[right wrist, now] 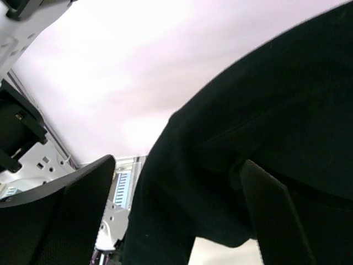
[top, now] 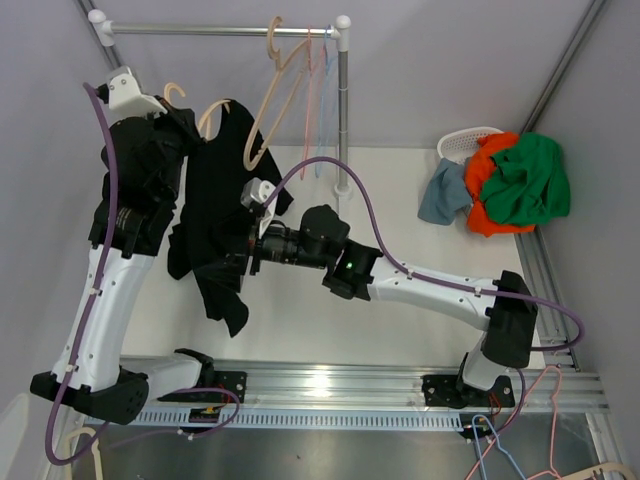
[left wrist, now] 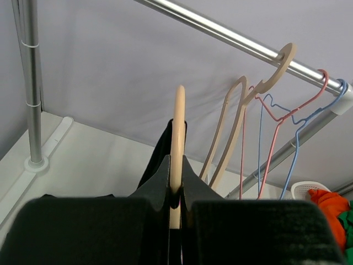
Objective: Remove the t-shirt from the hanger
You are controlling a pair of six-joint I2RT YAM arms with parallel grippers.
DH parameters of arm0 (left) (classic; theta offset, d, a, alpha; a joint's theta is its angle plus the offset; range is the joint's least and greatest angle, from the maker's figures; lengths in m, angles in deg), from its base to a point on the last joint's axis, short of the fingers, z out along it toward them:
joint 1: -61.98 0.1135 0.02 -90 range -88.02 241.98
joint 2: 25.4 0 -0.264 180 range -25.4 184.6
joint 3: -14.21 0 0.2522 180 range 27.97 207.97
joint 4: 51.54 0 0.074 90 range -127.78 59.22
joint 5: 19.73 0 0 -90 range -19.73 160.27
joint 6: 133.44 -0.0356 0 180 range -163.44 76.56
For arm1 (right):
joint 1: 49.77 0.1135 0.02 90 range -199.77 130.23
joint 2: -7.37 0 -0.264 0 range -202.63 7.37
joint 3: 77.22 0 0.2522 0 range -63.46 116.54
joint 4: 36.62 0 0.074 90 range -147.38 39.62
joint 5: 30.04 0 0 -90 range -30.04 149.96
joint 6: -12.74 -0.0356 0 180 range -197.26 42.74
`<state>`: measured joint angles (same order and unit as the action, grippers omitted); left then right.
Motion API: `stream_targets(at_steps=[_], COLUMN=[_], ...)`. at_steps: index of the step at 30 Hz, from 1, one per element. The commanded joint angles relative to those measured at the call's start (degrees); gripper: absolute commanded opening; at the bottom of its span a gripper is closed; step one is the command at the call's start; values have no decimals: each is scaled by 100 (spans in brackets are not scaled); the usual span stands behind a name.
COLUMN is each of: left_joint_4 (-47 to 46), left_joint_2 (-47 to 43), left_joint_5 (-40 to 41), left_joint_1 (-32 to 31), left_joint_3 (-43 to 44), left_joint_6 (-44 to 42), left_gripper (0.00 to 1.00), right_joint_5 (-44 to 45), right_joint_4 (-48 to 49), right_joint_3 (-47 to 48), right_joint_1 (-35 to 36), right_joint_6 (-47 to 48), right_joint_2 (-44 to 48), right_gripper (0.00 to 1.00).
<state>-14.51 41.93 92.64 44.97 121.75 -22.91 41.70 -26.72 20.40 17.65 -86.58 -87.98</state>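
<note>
From the top, one black t-shirt [top: 212, 200] is being held up above the surface [top: 400, 200] on one beige hanger [top: 176, 95] by the left gripper [top: 183, 118]. The right gripper [top: 238, 258] is being seen at the shirt's side. One rail [top: 220, 30] is carrying three spare hangers [top: 272, 90].

From the left wrist, a grip unclear from the top is being shown: the left gripper is clenched on the hanger's neck, with the shirt's collar just below.

From the right wrist, two fingers [right wrist: 71, 221] are being seen spread wide and released, with shirt cloth lying between them.
</note>
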Motion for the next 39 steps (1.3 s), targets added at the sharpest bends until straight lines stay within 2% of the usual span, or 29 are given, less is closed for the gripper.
stream_targets(at_steps=[1, 5, 7, 8, 11, 13, 20, 24, 27, 28, 29, 30, 35, 36, 37, 38, 39], left_joint_4=[-217, -51, -6, -24, -15, 20, 90, 117, 187, 222, 248, 275, 660, 1114, 1536, 2080, 3051], left_joint_2=[-194, -141, -132, -141, -150, -159, -141, -150, -150, -150, -133, -132, 252, 620, 623, 1163, 1421], left_joint_5=[92, 92, 110, 118, 101, 75, 74, 57, 13, -13, -31, -40, -31, -127, -162, -154, -145], left_joint_1=[-109, -144, -144, -144, -144, -153, -179, -179, -179, -179, -188, -188, -188, -188, -188, -188, -188], left_joint_3=[53, 193, 246, 255, 273, 308, 457, 536, 528, 528, 528, 545, 878, 1184, 1848, 2211, 2563], left_joint_6=[109, 100, 91, 74, 65, 100, 21, -23, 21, 38, 21, 12, -181, -190, -155, -85, -24], left_gripper=[1, 0, 1, 1, 1, 1, 0, 1, 0, 1, 1, 1, 1, 1, 1, 1, 1], right_joint_5=[69, 217, 244, 331, 603, 701, 956, 1175, 1351, 1404, 1491, 1510, 1457, 1440, 1431, 1405, 1361], right_joint_4=[367, 253, 122, 78, -2, -63, -107, 173, 306, 367, 393, 402, 315, 167, 78, -18, -115], right_joint_3=[386, 413, 386, 369, 263, 219, 17, -334, -326, -308, -291, -265, -256, -169, -115, -63, -10], right_joint_1=[78, 175, 210, 271, 447, 509, 544, 544, 544, 544, 544, 544, 711, 755, 790, 834, 948], right_joint_6=[-96, -140, -158, -140, 9, 132, 168, 141, 238, 247, 238, 220, 369, 474, 519, 571, 650], right_joint_2=[-133, -186, -159, -151, -80, -89, -150, -133, -211, -221, -229, -221, -72, -37, -19, -1, 16], right_gripper=[94, 51, 58, 73, 95, 99, 99, 99, 67, 32, 13, 0, 0, 0, 0, 0, 0])
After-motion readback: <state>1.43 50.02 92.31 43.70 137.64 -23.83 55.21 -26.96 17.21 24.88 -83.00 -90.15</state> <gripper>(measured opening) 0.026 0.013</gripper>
